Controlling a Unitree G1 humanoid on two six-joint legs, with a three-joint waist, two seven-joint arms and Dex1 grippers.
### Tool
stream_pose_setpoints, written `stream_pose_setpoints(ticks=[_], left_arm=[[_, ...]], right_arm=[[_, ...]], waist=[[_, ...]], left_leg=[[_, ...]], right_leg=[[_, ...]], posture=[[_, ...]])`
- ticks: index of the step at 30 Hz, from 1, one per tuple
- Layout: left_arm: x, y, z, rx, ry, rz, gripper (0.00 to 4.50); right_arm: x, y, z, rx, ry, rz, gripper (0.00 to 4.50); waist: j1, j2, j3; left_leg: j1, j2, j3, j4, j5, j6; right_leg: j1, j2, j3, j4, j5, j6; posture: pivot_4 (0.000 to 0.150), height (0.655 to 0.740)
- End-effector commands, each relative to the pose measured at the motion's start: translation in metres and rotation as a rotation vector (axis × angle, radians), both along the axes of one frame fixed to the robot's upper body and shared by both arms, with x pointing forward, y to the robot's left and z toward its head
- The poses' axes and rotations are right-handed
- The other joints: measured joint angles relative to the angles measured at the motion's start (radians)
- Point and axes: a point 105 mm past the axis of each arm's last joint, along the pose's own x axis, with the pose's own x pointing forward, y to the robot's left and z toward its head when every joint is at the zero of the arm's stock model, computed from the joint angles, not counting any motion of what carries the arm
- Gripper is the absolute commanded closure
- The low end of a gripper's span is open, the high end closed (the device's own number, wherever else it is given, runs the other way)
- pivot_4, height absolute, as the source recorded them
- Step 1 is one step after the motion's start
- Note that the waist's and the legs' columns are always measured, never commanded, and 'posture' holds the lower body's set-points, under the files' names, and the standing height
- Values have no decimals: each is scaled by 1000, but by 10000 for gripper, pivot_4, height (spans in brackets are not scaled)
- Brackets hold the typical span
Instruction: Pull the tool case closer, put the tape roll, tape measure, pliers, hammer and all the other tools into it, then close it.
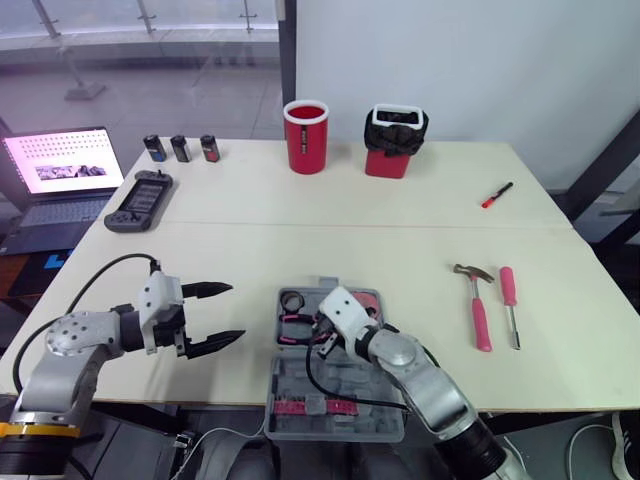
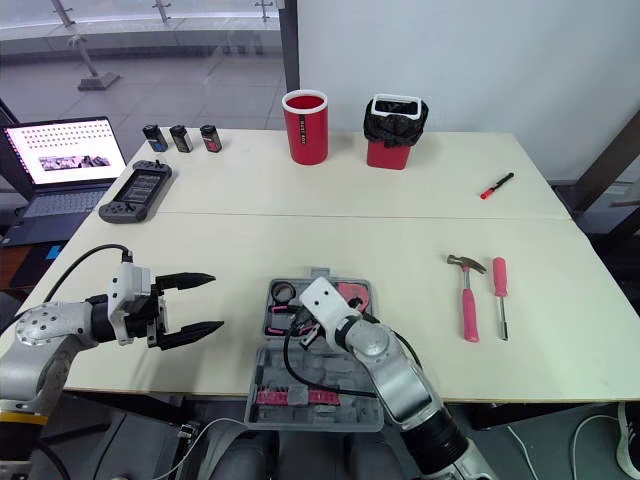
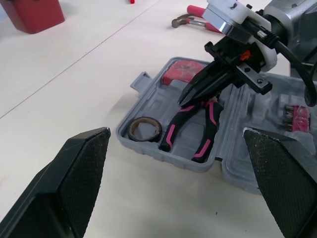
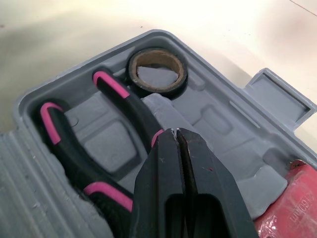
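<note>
The tool case (image 1: pixel 290 382) sits open at the desk's near edge. The right gripper (image 3: pixel 182 101), fingers pinched together and empty, noses the pliers (image 4: pixel 121 101) inside, likely seating them. The left gripper (image 1: pixel 236 312) hangs spread alongside, and the hammer (image 1: pixel 480 310) waits near the right edge.

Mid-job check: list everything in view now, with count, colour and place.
tool case: 1, grey, open, table's near edge
tape roll: 1, black, in case
pliers: 1, black-pink handles, in case
tape measure: 1, red, in case
hammer: 1, pink handle, right of case
screwdriver: 1, pink handle, beside hammer
marker: 1, red, far right
cup: 1, red, far side
bin: 1, red, black liner, beside cup
canisters: 3, dark, far left
handheld console: 1, dark, left side
laptop: 1, open, beyond table's left edge
left gripper: 1, black fingers open, left of case
right gripper: 1, black fingers shut, over pliers
</note>
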Motion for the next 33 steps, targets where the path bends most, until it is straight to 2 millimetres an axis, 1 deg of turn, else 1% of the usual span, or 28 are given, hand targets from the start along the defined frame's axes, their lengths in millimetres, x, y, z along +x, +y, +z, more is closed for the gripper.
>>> stream_pose_setpoints(ticks=[1, 4, 7, 9, 12, 14, 17, 19, 21, 25, 28, 31, 33], left_arm=[[-1, 2, 13, 4, -50, -6, 0], [1, 1, 13, 5, -51, -9, 0], [1, 1, 14, 4, -53, -9, 0], [2, 1, 14, 5, -56, -8, 0], [2, 1, 14, 6, -56, -6, 0], [1, 1, 14, 7, -55, -6, 0], [1, 1, 15, 10, -56, -4, 0], [2, 1, 15, 10, -56, -5, 0], [2, 0, 15, 9, -55, -6, 0], [3, -1, 14, 8, -53, -11, 0], [4, -2, 14, 6, -54, -10, 0], [3, -2, 13, 5, -54, -8, 0], [3, -1, 13, 2, -55, -4, 0]], right_arm=[[-14, -10, -34, -74, 177, -20, 44124], [-17, -15, -45, -121, 242, -26, 44124], [-25, -21, -60, -182, 309, -11, 44124], [-32, -30, -74, -216, 383, -45, 44124], [-38, -40, -88, -243, 468, -94, 44124], [-45, -43, -97, -280, 518, -86, 44124], [-52, -43, -103, -322, 549, -51, 44124], [-53, -42, -105, -347, 552, -36, 44124], [-52, -42, -106, -369, 547, -24, 44124], [-41, -31, -99, -331, 543, -23, 44124], [-28, -26, -85, -261, 488, -32, 44124], [-18, -19, -66, -178, 411, -3, 44124], [1, -6, -15, 42, 242, 10, 44124]], waist=[[0, 0, 0], [1, 0, 0], [1, -4, -6], [1, -6, -13], [3, -3, -28], [5, -2, -37], [7, -5, -42], [6, -4, -44], [6, -2, -48], [-1, -5, -52], [-1, -5, -52], [0, -5, -52], [2, -4, -52]], left_leg=[[0, 0, 0, 0, 0, 0], [4, 0, 0, -1, 0, 0], [9, 0, 1, -4, 0, 0], [9, 0, 1, -6, 0, 0], [11, 0, 1, -10, 0, 0], [13, 0, 1, -13, 0, 0], [19, -1, 1, -14, -1, 0], [27, 0, 1, -16, -1, 0], [29, 2, 1, -17, -2, 0], [30, 3, 2, -22, -2, -1], [33, 2, 5, -24, -2, 0], [33, 2, 6, -28, -2, 0], [33, 2, 6, -31, -2, 0]], right_leg=[[0, 0, 0, 0, 0, 0], [4, 0, 0, -1, 0, 0], [8, -1, 1, -3, -1, -1], [8, -1, 1, -4, -2, -1], [12, -1, 1, -11, -2, -2], [15, -1, 1, -16, -2, -2], [18, -3, 1, -20, -3, -2], [26, -4, 1, -24, -4, -3], [29, -6, 1, -29, -4, -3], [29, -16, 0, -33, -3, -5], [29, -20, -1, -33, -3, -5], [28, -21, -1, -34, -3, -5], [27, -21, -2, -34, -3, -5]], posture=[[1500, 7387], [1500, 7387], [1500, 7387], [1500, 7387], [1500, 7387], [1500, 7387], [1500, 7387], [1500, 7387], [1500, 7387], [1500, 7387], [1500, 7387], [1500, 7387], [1500, 7387]])
